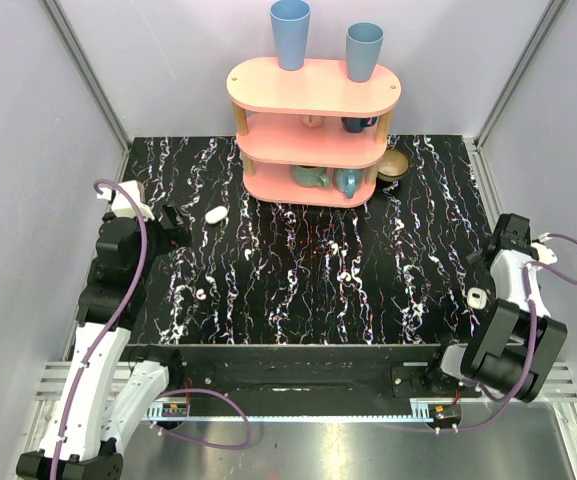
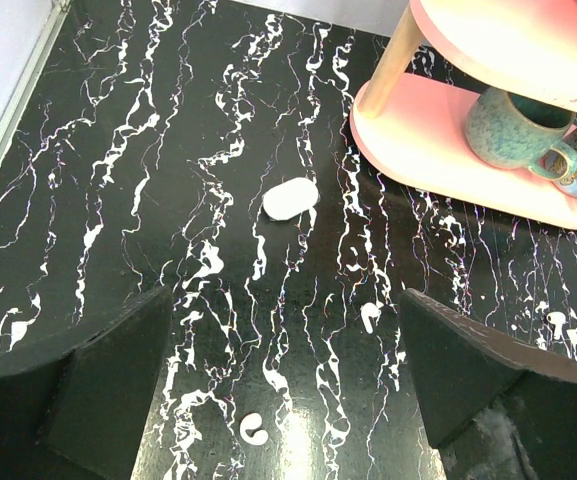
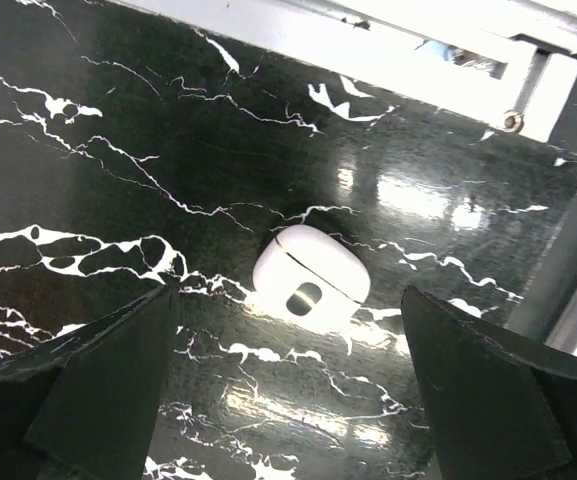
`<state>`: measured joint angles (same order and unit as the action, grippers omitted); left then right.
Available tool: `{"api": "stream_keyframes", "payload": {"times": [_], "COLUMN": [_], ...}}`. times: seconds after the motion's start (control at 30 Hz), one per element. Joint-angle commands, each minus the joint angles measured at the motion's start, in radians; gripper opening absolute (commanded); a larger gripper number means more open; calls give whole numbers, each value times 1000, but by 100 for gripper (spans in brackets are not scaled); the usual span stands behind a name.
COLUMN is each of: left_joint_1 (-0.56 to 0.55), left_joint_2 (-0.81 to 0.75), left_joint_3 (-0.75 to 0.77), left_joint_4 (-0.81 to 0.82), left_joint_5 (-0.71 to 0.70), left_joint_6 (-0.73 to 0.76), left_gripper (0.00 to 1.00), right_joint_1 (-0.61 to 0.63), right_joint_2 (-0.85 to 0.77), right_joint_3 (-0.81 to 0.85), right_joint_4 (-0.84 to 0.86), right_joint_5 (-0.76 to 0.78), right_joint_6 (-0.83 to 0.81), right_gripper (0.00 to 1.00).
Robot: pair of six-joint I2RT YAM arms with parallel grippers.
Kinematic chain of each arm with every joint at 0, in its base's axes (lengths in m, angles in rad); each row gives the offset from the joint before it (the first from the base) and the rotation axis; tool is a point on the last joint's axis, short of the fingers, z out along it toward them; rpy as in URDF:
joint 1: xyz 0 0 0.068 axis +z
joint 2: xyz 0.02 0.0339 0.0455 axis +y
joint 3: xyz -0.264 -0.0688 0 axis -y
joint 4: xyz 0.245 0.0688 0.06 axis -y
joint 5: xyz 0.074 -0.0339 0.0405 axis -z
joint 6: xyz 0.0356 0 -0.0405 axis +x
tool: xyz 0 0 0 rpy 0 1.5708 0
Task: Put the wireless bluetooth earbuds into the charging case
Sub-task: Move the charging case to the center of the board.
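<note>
Our left pincer [image 2: 286,310] and right pincer [image 3: 288,300] gape empty. White glossy oval charging case [image 3: 311,275] lies mid-frame on black marbled worktop [image 3: 118,140]; we should straddle it squarely.

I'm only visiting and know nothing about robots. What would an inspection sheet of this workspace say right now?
Surface: black table with white marbling, glossy.
Job's things: charging case on the table below the right gripper, untouched; several earbuds lying loose, not in it.
Clutter: white oval object; pink shelf holding blue cups and mugs; brown disc beside it.
Grippers: left gripper open, empty; right gripper open, empty.
Cables: purple cables looped along both arms.
Surroundings: pale walls, metal frame posts.
</note>
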<state>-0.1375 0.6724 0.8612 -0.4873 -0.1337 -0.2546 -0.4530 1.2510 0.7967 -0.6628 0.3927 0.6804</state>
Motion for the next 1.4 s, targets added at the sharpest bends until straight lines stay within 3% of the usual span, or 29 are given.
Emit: {"api": "stream_keyframes", "payload": {"times": [0.0,0.37,0.9,1.37], "left_joint_1": [4,10,38,53], "left_joint_2": [7,32,64,87], "left_joint_3": [-2,-1,7,15], "left_joint_4": [19,16,18,16], "left_joint_5": [20,22,71,89], "left_joint_6": [0,0,-3,-3], "left_gripper": [99,99,99,99], "right_joint_1": [-10,-12,-7,19], "right_joint_2": [86,232,266,317], "right_joint_3": [-4,-17,-5,-22], "right_joint_4": [83,166,224,238], "right_joint_5": [-54,-52,-164,-307], "right_joint_6": [33,8,-113,-71], "right_gripper": [100,100,97,100]}}
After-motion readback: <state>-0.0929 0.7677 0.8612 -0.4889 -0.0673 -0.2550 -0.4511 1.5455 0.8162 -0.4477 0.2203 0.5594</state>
